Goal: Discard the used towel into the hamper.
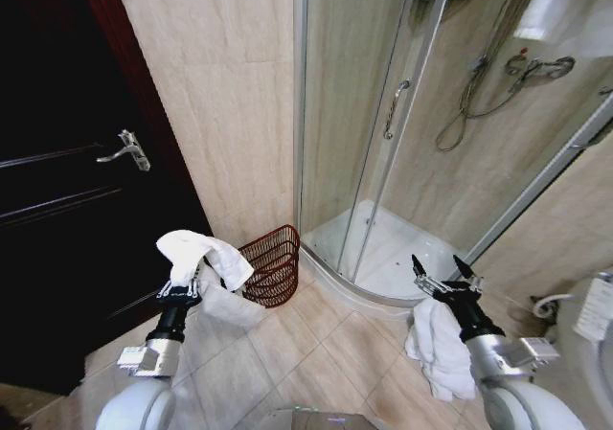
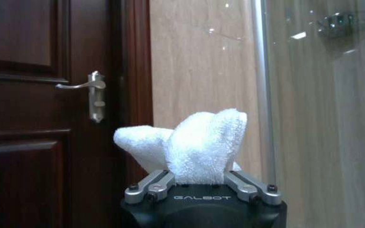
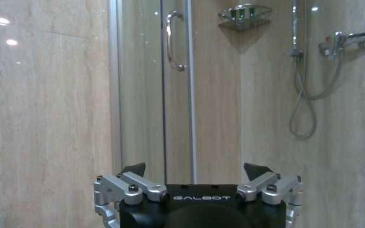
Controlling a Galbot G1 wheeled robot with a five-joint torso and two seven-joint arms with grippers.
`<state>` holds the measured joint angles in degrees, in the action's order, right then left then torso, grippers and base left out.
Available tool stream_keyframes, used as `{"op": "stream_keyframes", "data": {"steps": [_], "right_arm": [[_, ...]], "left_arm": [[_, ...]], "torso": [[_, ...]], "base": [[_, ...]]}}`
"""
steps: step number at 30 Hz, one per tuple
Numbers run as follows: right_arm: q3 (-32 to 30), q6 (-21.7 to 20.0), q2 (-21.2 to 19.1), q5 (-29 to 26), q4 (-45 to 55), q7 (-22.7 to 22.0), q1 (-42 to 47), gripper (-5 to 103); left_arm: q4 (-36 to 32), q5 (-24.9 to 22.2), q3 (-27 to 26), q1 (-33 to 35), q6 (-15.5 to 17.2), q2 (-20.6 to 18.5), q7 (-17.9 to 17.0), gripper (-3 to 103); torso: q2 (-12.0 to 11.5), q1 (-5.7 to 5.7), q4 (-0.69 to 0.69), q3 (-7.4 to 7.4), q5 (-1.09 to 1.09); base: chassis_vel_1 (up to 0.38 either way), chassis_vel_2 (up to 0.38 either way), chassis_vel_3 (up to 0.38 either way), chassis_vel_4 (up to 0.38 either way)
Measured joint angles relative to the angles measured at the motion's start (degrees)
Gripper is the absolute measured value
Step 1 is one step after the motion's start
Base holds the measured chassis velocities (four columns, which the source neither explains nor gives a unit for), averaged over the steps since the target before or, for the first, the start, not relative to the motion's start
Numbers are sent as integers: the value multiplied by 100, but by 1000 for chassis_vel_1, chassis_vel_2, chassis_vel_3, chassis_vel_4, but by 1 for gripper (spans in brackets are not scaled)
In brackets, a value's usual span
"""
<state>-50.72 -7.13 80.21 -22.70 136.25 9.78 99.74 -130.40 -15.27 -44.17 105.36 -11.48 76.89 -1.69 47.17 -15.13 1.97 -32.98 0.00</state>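
Observation:
My left gripper [image 1: 184,282] is shut on a white towel [image 1: 199,255], held up in the air left of and a little above the hamper [image 1: 272,263]. The hamper is a dark red openwork basket on the floor against the wall, beside the shower. From the left wrist, the towel [image 2: 198,146] bulges out between the fingers, in front of the door. My right gripper [image 1: 442,275] is open and holds nothing, raised at the right before the shower tray. In the right wrist view the gripper [image 3: 195,172] faces the shower glass with its fingers spread.
A dark wooden door [image 1: 67,191] with a metal handle [image 1: 125,149] stands at the left. The glass shower cabin [image 1: 383,124] fills the middle and right. A second white towel [image 1: 441,349] lies on the tiled floor by my right arm. A toilet [image 1: 589,329] is at the right edge.

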Motion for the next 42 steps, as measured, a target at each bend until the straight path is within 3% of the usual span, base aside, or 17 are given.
{"op": "stream_keyframes", "data": {"steps": [16,25,42], "right_arm": [[-6,120,53,-29,-35,10,49,100],[-87,243,107,58,-89,375,17,100],[-83,241,144,182,-57,370,54,100]], "left_arm": [[24,66,3,-17,-16,4,-18,11],[25,55,-22,-1,-55,-19,-20,11],[81,29,-30,-27,-85,-45,-20,11]], "torso": [[-351,150,0,201,0],[-584,251,0,332,0],[-1013,429,0,581,-1]], "base": [[5,5,4,6],[0,0,0,0],[0,0,0,0]]}}
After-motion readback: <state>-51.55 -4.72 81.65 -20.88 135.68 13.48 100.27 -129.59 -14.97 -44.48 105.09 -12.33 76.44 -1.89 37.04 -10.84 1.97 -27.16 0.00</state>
